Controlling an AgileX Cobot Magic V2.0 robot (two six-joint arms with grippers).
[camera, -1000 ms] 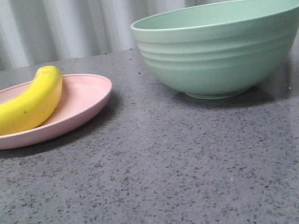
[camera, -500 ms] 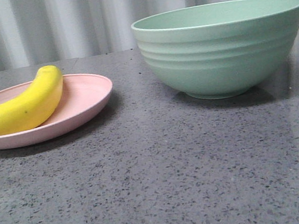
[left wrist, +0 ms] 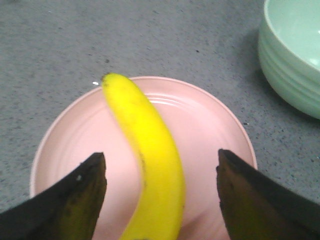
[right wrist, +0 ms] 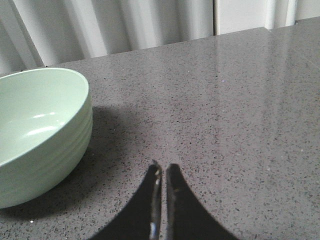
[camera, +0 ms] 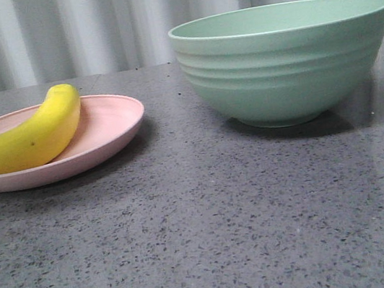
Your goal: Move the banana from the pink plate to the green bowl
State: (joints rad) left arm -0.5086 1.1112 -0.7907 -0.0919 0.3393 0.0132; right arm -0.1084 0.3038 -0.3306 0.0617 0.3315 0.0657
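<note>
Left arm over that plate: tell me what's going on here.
The left gripper hangs open above the banana, its jaws spread to either side of the fruit and touching nothing. The banana lies on the pink plate. The green bowl stands apart to the right, with nothing visible inside. The right gripper is shut, holding nothing, beside the bowl.

I see soft, even light from above. The green bowl casts a shadow on the counter, whose far right part shows pale glare. The left claw's fingers look blurred and dark, and the banana overexposed.
</note>
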